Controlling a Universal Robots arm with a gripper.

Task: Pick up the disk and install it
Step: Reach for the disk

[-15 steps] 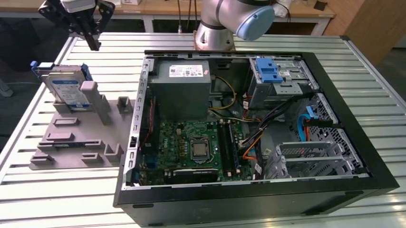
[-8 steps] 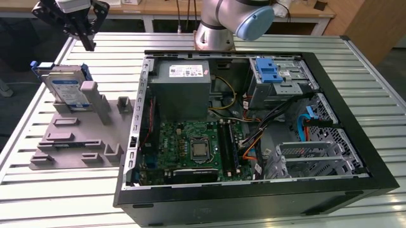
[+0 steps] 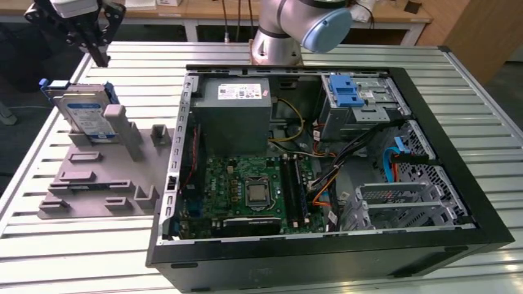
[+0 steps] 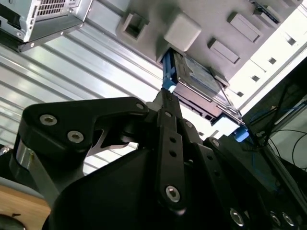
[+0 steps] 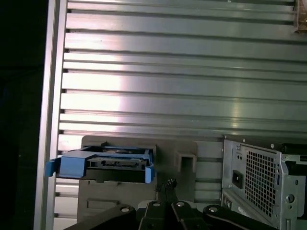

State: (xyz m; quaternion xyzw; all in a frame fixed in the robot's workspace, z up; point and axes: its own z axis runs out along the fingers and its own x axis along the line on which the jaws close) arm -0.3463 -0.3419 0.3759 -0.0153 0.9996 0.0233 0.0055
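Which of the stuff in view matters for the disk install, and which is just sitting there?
Job:
- disk, upright in the grey holder
- pincer, close by the disk
- open computer case
- drive cage with blue latch

Just there:
- power supply
- motherboard
- cables
- table

Slatted aluminium table (image 3: 82, 263), wooden bench (image 3: 212, 13) behind, perhaps a wooden cabinet (image 3: 482, 30) beside

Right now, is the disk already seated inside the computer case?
No, the disk stands upright in the grey holder, outside the open computer case, on the exterior view's left.
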